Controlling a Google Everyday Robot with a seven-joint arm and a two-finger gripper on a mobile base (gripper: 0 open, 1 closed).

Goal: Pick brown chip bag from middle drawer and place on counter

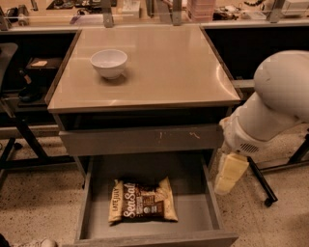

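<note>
The brown chip bag (142,201) lies flat on the floor of the open middle drawer (195,214), left of the drawer's centre, with its "Sea Salt" lettering facing up. The beige counter (164,67) tops the grey cabinet above it. My gripper (231,173) hangs pale yellow from the white arm (270,111). It is just outside the drawer's right wall, above and to the right of the bag, not touching it. It holds nothing that I can see.
A white bowl (109,63) stands on the counter's left rear part. A closed grey drawer face with pale scratches (140,140) sits above the open drawer. A cluttered bench with metal posts (145,12) runs behind. Chair legs (263,185) stand at the right.
</note>
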